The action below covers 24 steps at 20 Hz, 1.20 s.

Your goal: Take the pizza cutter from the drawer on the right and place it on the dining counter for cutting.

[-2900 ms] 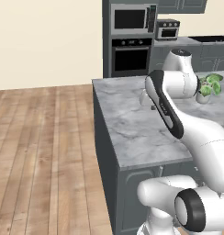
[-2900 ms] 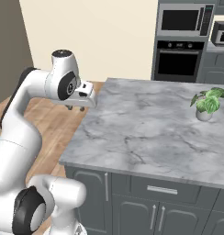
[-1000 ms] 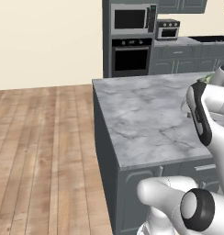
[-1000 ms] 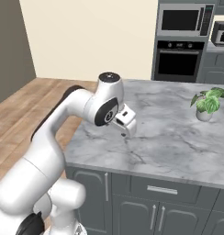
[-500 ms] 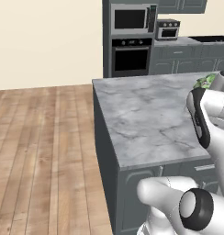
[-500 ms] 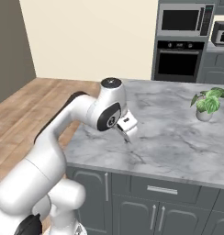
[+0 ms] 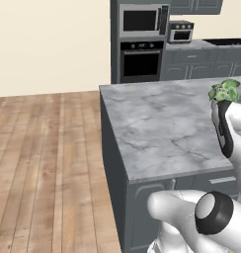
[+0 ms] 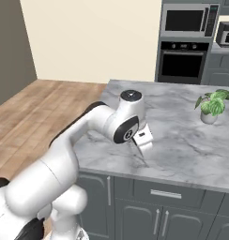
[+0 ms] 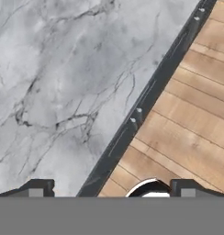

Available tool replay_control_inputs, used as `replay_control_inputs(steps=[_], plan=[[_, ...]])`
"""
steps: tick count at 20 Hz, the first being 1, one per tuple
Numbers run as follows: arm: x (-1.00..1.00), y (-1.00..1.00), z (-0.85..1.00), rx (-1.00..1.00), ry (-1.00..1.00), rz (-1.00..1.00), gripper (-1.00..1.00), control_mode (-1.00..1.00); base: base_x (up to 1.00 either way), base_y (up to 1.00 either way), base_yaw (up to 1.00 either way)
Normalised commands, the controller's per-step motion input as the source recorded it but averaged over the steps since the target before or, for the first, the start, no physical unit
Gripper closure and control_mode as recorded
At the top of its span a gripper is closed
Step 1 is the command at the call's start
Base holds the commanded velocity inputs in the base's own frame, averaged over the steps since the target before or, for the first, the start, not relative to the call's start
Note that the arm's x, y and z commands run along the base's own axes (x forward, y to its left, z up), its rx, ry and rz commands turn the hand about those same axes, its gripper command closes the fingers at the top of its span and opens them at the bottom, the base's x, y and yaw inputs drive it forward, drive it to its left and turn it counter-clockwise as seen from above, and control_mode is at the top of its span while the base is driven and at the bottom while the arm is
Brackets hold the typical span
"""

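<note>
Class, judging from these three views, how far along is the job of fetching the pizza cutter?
Done: nothing visible; no cutter shows anywhere. In hand: the gripper is open and empty, pointing down over the front edge of the marble island that carries the potted plant. A drawer below it is shut. Left: opening the drawer on the right, taking the cutter out and placing it on the dining counter.

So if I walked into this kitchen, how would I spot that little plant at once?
Find the big marble-topped island in the middle of the room, in front of the black wall oven. Near its far right corner stands the small potted plant: broad green leaves in a pale pot, the one green thing among grey cabinets and stone.
</note>
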Motion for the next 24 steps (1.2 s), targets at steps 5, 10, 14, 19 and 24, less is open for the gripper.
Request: replay_control_inputs(steps=[5,10,14,19,24], plan=[[-0.26,-0.31,-0.41,0.05,-0.05,-0.29,-1.0,-1.0,0.0,0.0,0.0],[-0.24,-0.22,-0.39,0.08,-0.12,-0.28,-1.0,-1.0,0.0,0.0,0.0],[-0.28,-0.22,-0.36,0.13,-0.22,-0.18,-1.0,-1.0,0.0,0.0,0.0],[-0.09,-0.16,-0.37,0.13,-0.21,-0.12,-1.0,-1.0,0.0,0.0,0.0],[-0.04,-0.14,-0.46,0.08,-0.2,-0.09,-1.0,-1.0,0.0,0.0,0.0]])
